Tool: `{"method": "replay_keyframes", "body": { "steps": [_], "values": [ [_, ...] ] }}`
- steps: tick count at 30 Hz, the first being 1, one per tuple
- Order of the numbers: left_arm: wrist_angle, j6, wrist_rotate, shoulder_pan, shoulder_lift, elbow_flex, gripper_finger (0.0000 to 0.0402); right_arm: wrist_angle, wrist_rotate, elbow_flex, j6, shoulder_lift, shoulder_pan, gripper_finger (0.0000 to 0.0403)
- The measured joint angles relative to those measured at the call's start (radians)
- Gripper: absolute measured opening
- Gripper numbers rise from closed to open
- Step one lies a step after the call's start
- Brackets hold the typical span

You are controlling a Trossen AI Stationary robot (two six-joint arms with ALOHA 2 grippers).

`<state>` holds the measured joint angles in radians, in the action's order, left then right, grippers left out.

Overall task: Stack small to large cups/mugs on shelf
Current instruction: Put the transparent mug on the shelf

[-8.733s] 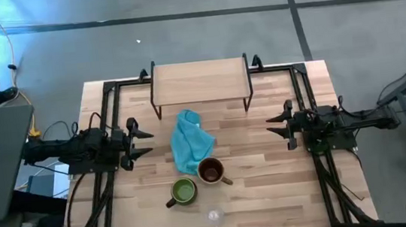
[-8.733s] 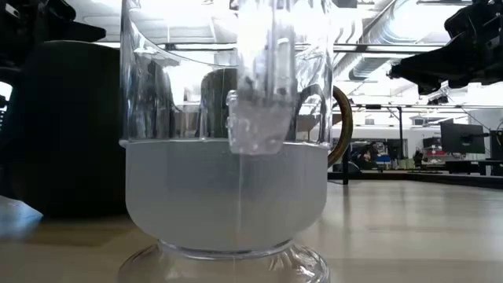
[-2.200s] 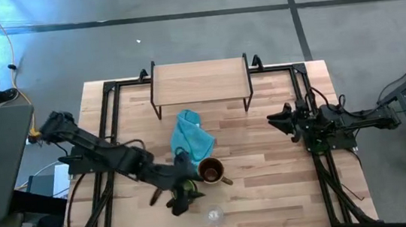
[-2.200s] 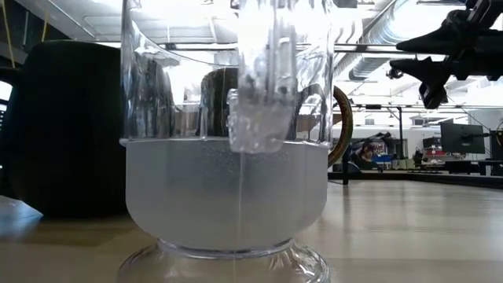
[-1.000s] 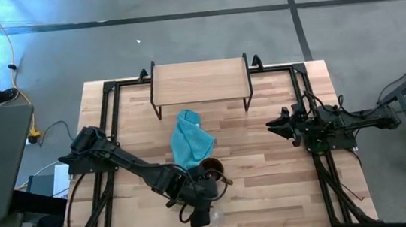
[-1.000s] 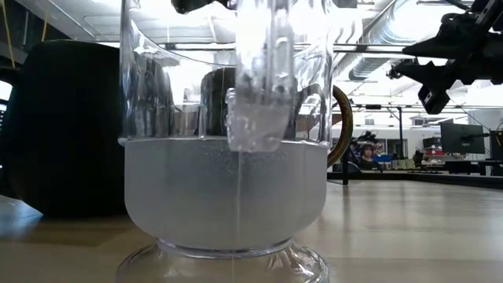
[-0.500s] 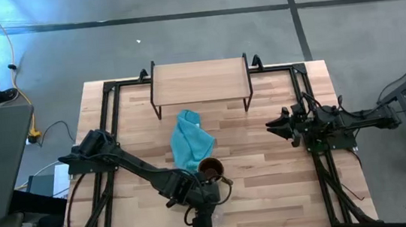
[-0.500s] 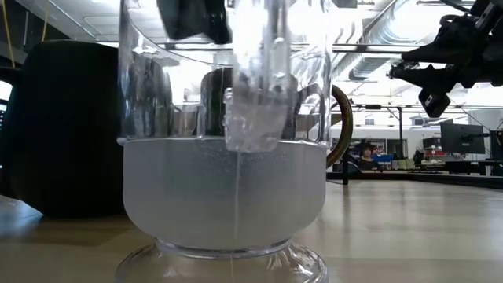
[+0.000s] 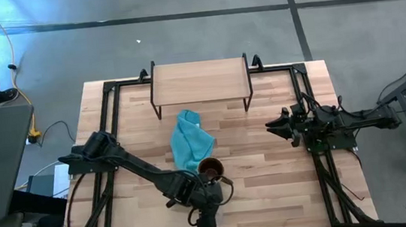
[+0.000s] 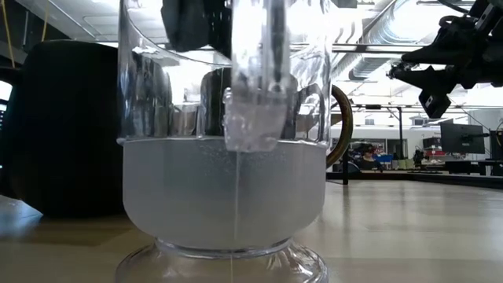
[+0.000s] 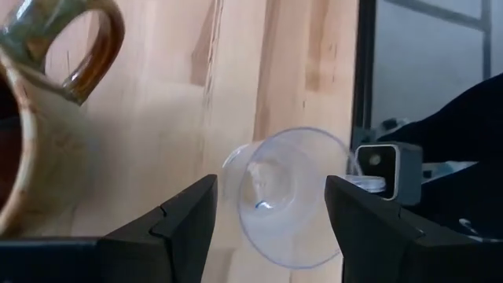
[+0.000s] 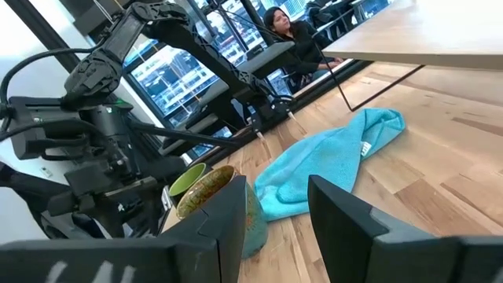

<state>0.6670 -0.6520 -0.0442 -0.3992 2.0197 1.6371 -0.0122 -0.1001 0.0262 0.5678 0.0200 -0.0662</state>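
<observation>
Clear glass, so the cup (image 11: 292,196) is likely light, slippery and easy to break; its rim looks best to pinch. It stands at the table's near edge. The left gripper (image 11: 267,224) hangs over it, jaws wide, holding nothing. The right gripper (image 9: 274,125) waits at the right, open too. Only the left wrist view shows the cup between the fingers; from above the arm hides it.

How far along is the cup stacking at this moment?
Nothing is stacked: the shelf is bare. In hand: the left gripper, open, straddles the clear glass cup, not closed on it. Left: the glass cup, olive-tan mug and green-lined mug all sit on the table. The right gripper waits at its side.
</observation>
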Motion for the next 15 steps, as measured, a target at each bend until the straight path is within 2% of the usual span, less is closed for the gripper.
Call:
{"method": "replay_keyframes", "body": {
  "steps": [15],
  "values": [
    [0.019, -0.018, -0.039, 0.000, 0.009, 0.000, 0.0225, -0.002, 0.000, 0.000, 0.011, 0.000, 0.000, 0.0128]
  ]
}}
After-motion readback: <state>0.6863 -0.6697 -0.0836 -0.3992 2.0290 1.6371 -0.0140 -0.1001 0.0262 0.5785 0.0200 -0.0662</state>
